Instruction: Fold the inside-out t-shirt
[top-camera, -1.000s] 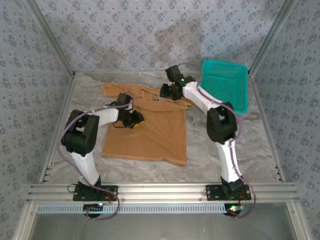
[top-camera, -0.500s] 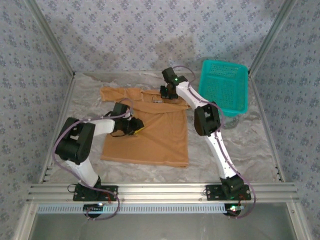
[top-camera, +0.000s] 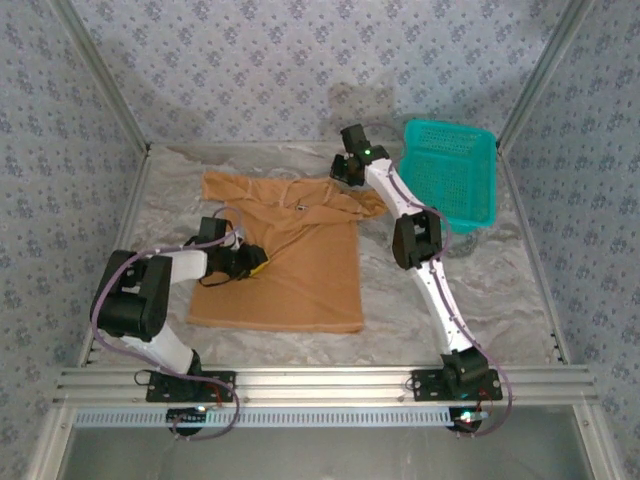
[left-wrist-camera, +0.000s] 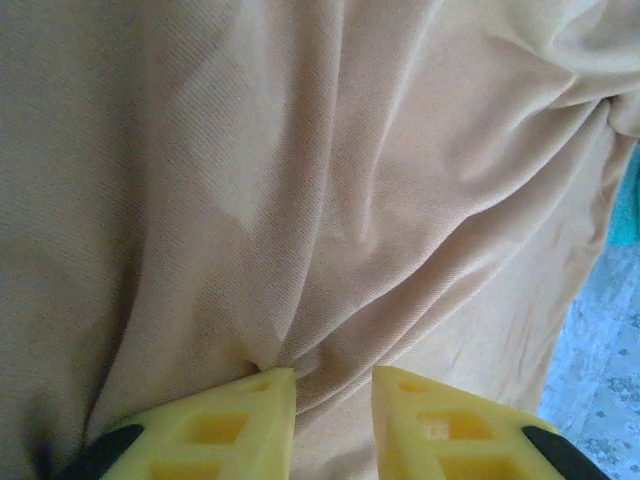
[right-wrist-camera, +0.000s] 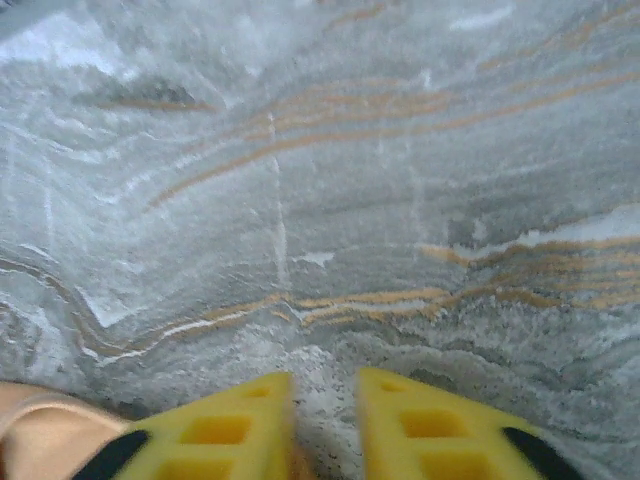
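No fold made yet in the inside-out t-shirt (top-camera: 300, 260) — spread single-layer mid-table, a touch toward 9 o'clock, collar at 12, hem at 6, both sleeves out, body creased. Judged as early: smoothing and squaring, with every fold left to do. Pinched by the left gripper (left-wrist-camera: 330, 390) at a narrow gap, creases running into its tips; seen from above at the shirt's 9 o'clock side (top-camera: 248, 265). Right gripper (top-camera: 345, 172) at the shirt's 1 o'clock shoulder, jaws narrow over the marbled table cover (right-wrist-camera: 320, 200), tan cloth at its lower left; holding or not, cannot tell. Teal basket (top-camera: 480, 215) at 2 o'clock, apart from the shirt. Against a second ago: shirt dragged toward 9 o'clock and stretched flatter at the collar — left gripper pulled back toward 8, right gripper reached further toward 12.
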